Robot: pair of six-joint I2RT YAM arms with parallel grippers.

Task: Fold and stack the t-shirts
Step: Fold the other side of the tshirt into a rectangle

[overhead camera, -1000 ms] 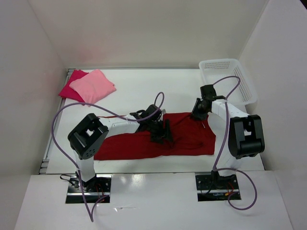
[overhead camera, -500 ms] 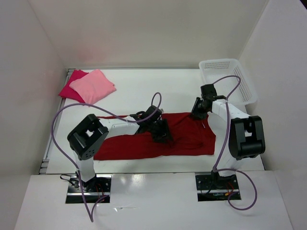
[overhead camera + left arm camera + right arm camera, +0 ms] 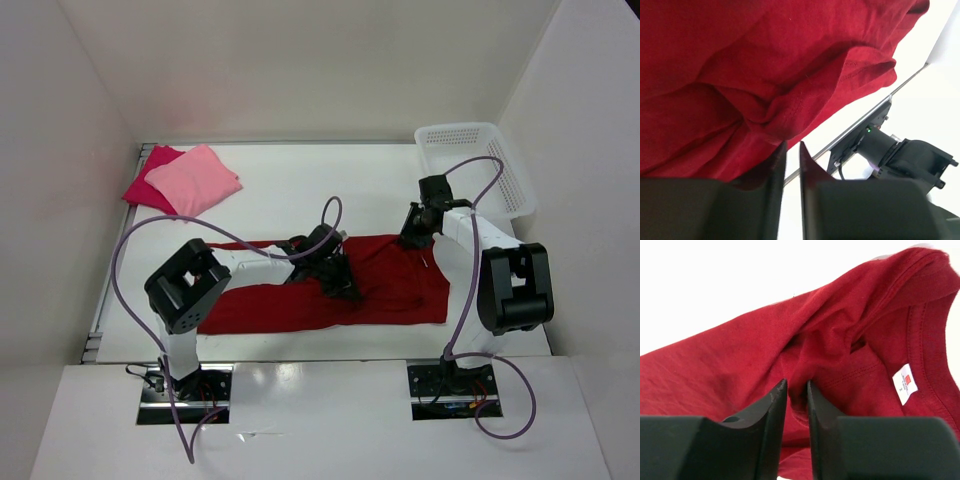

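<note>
The dark red t-shirt (image 3: 390,290) lies spread flat across the near half of the white desk (image 3: 300,190), its long side running left to right in front of the two arm bases, with some rumpling through the middle. The left gripper (image 3: 338,280) is down on the shirt's middle. In the left wrist view the shirt (image 3: 740,60) fills most of the picture, and a bunched ridge of it comes down to the tips of the left gripper (image 3: 791,145). Its jaws stand close together with only a thin white slit between them, and I cannot tell whether they have cloth nipped at the very tips or merely touch the fold. The right gripper (image 3: 412,236) sits at the far right corner of the shirt. In the right wrist view its jaws are pinching a raised fold of the dark red cloth (image 3: 740,370), which fills the gap at the tips of the right gripper (image 3: 796,382). Just to the right of that fold are the ribbed collar (image 3: 920,340) and a small white label (image 3: 905,382) sewn inside the neck. At the far left corner of the desk, well apart from the dark shirt, the light pink t-shirt (image 3: 195,178) lies folded on top of the folded crimson-pink t-shirt (image 3: 148,185), which shows along its left edge. A white mesh basket (image 3: 515,185) stands at the far right corner of the desk, beyond the right arm.
</note>
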